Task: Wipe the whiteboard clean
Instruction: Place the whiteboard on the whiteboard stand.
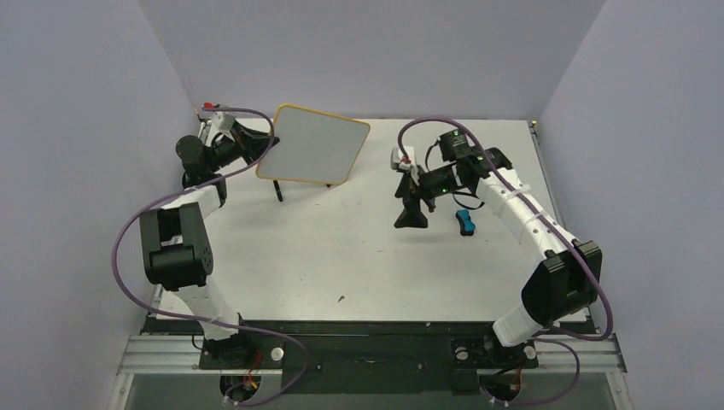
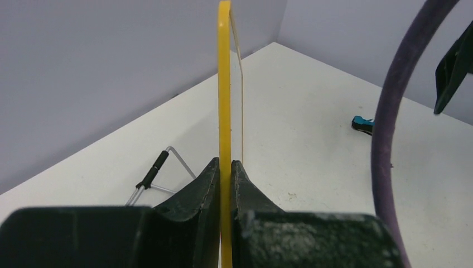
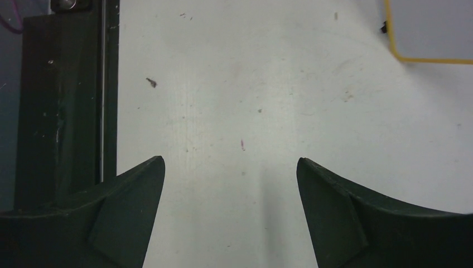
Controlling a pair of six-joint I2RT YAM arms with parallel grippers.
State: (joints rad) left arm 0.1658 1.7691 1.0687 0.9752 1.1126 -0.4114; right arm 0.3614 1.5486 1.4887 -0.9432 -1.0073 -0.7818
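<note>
Over at the far-left corner of the tabletop, your whiteboard is up off the surface and tilted, with the left claw pinched tight on just the thin yellow frame edge. That's my main worry: it's a skinny grip at one edge, so I reckon any push on the face could lever the board round in the claw or pop it out altogether. From above the face looks blank, no red I can make out, but the other side is hidden so don't bank on that. Your right claw is spread wide with nothing in it, hanging over bare tabletop mid-right, well apart from the board. The silver wire easel stand sits on the tabletop below the board, so if the board slips it likely lands on that. The little blue eraser is on the tabletop just beside the right arm, and a careless swing could flick it away. Containers: none in view, so nothing to report there
</note>
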